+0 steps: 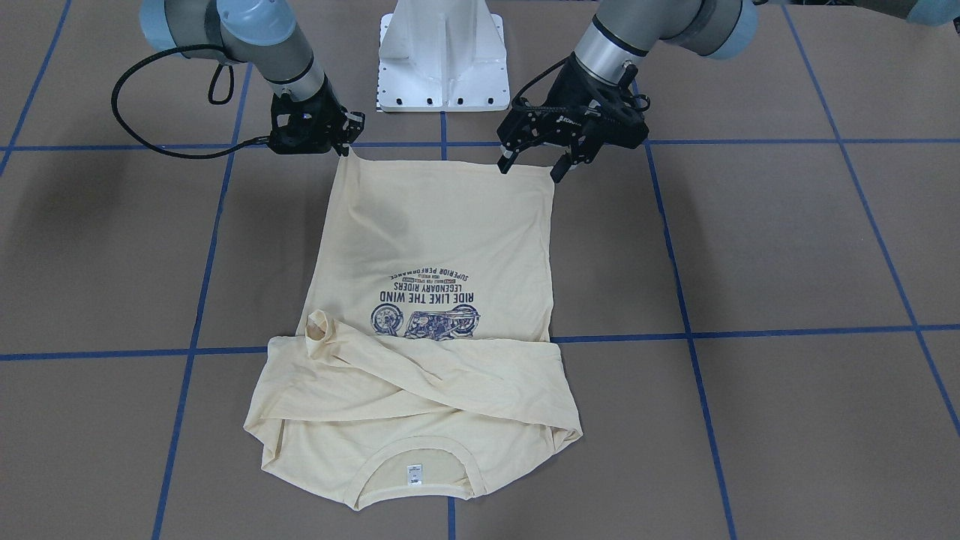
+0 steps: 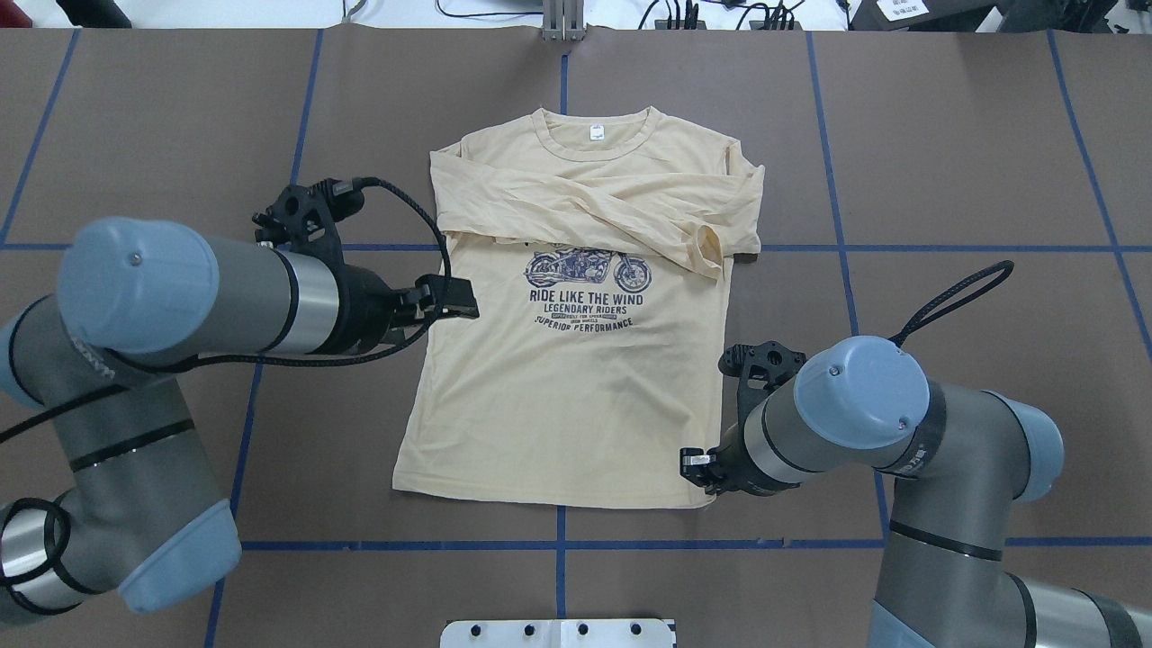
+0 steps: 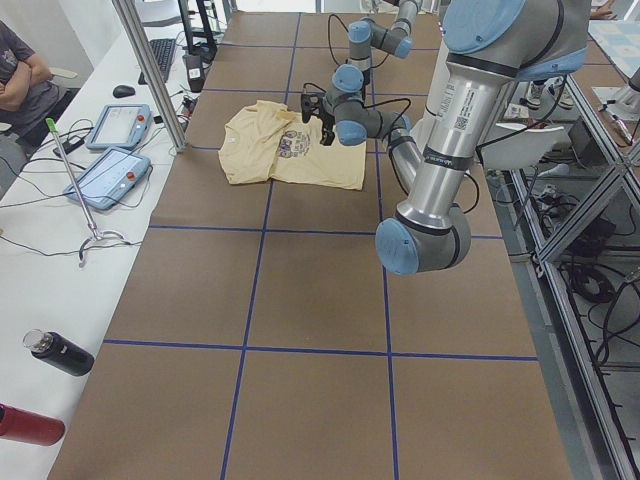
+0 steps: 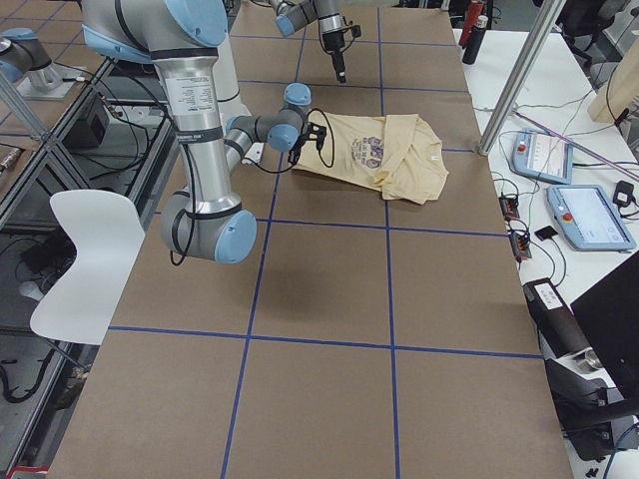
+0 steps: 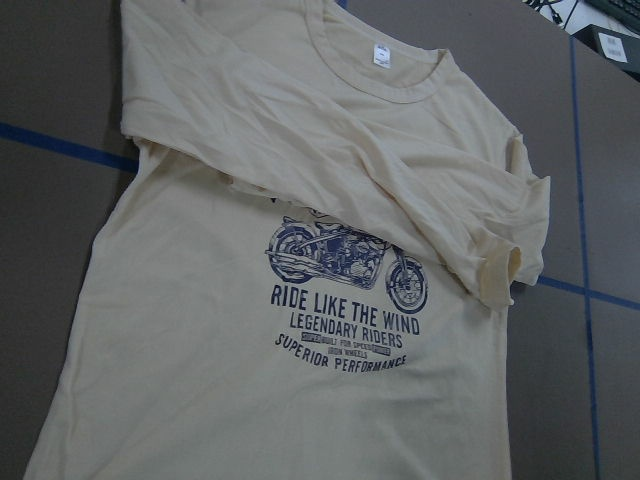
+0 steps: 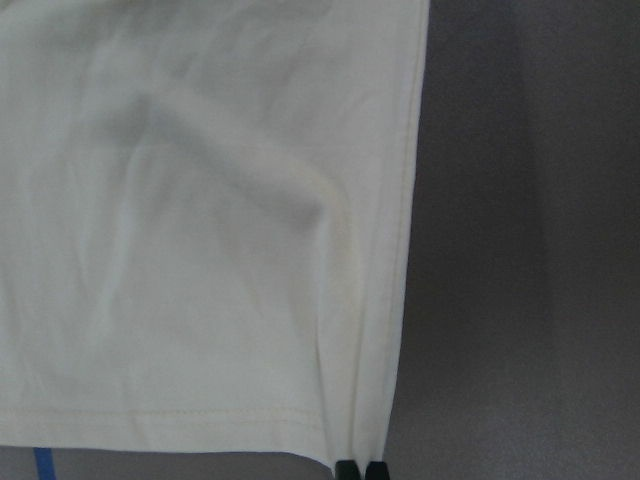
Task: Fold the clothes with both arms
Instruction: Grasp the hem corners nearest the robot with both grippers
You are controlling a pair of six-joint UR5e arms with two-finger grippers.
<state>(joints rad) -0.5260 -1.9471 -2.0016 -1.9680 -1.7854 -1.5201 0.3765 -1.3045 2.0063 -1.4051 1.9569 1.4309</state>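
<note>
Shirt: You had the cream-yellow shirt (image 1: 435,247) lying print-up on the brown table (image 1: 787,247), straight out from the white base pedestal (image 1: 442,60). Its hem was nearest the pedestal and its collar farthest from it.
Hidden print: Both sleeves (image 1: 420,375) lay crossed over the chest and covered the top of the navy motorcycle print (image 1: 427,304) on the side away from the pedestal.
Right gripper: The right gripper (image 1: 346,146) was pinched closed on one hem corner near the pedestal, and that corner was pulled up a little.
Hard to see, right: From overhead its own arm hid the fingers. Its wrist camera caught only two black fingertips (image 6: 348,470) at the bottom edge, close together at the seam.
Left gripper: The left gripper (image 1: 534,166) hung over the shirt's side edge, beside the print, fingers spread wide and gripping nothing.
Hard to see, left: Its wrist camera showed no fingers, only the shirt below.
Side views: Both grippers were too small there to judge.
Around: Blue tape lines (image 1: 679,300) crossed the table. Well away from the pedestal, on the white bench, were two control tablets (image 3: 110,175), a dark bottle (image 3: 60,355) and a red bottle (image 3: 28,425).
Person: A person (image 3: 20,75) sat at that bench with arms crossed, cut off by the picture's edge.
</note>
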